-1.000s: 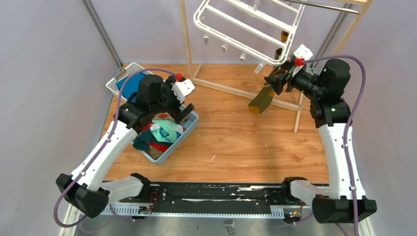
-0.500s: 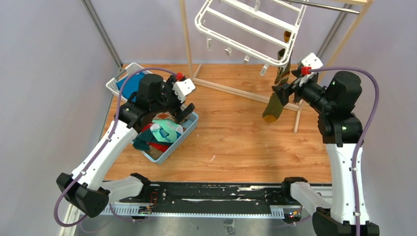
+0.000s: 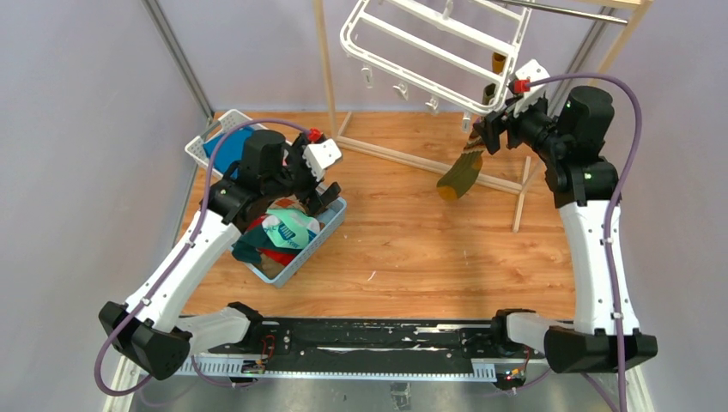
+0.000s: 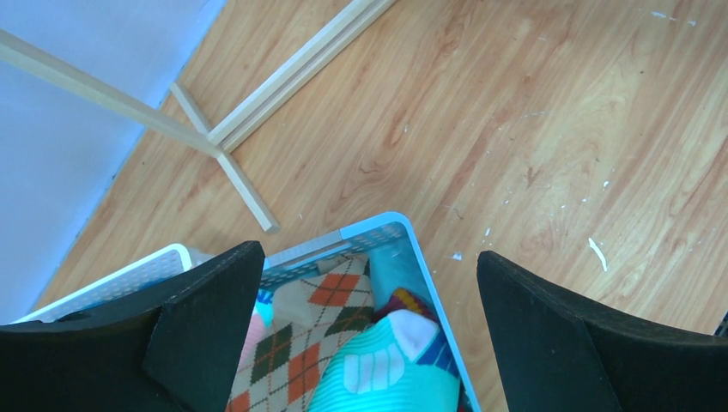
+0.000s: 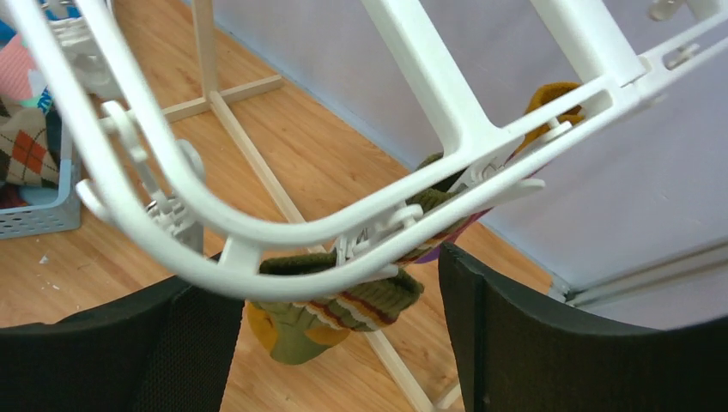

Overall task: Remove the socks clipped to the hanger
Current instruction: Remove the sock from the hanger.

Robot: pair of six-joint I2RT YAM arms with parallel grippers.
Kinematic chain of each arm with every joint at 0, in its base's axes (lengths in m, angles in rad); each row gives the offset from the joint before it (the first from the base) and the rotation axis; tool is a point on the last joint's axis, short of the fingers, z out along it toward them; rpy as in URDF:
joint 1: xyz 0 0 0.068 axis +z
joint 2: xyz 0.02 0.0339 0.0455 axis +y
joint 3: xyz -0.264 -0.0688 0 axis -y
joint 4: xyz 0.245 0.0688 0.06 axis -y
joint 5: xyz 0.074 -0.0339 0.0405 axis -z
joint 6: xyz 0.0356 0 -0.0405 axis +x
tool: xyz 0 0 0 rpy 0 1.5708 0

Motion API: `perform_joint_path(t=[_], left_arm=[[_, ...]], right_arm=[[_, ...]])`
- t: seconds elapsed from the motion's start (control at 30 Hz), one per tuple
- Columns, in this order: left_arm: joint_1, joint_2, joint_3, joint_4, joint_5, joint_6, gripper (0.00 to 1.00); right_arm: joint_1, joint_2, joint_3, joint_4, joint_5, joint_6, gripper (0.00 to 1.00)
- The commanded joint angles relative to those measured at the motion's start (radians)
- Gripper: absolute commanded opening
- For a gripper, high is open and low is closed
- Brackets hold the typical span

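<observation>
Wooden bench (image 3: 412, 240), far right corner: the right gripper (image 3: 482, 133) has widened its jaws and is up at the hanger (image 5: 438, 86), so the pull seems to have failed. The olive striped sock (image 5: 343, 305) remains clipped, dangling between the spread fingers. Left of the middle, the left gripper (image 4: 369, 262) hovers wide open over the basket (image 4: 403, 227).

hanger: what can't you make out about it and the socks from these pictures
- Top view: the hanger runs off the top edge, so what remains clipped there can't be counted.
- Right wrist view: the hanger's rim hides the clip on the olive striped sock.
- Top view: the left gripper covers part of the basket.
</observation>
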Motion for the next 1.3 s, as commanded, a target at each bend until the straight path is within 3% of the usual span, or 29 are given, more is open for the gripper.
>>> perform_joint_path(t=[0.0, 0.3, 0.47, 0.77, 1.07, 1.27], left_arm=[[0.002, -0.029, -0.015, 0.031, 0.019, 0.003, 1.00], [0.003, -0.026, -0.006, 0.036, 0.016, 0.001, 1.00], [0.003, -0.001, 0.011, 0.084, 0.035, -0.073, 1.00], [-0.076, 0.073, 0.077, 0.206, 0.065, -0.154, 1.00], [-0.131, 0.165, 0.080, 0.451, 0.167, -0.308, 1.00], [-0.135, 0.251, 0.132, 0.565, 0.274, -0.323, 1.00]], right_arm=[[-0.012, 0.038, 0.061, 0.070, -0.098, 0.031, 0.77], [-0.011, 0.010, -0.021, 0.198, -0.203, 0.122, 0.51], [0.012, -0.035, -0.072, 0.225, -0.215, 0.168, 0.36], [0.188, -0.096, -0.152, 0.220, -0.078, 0.184, 0.35], [0.302, -0.056, -0.144, 0.231, -0.024, 0.264, 0.44], [0.364, 0.004, -0.097, 0.250, -0.032, 0.321, 0.50]])
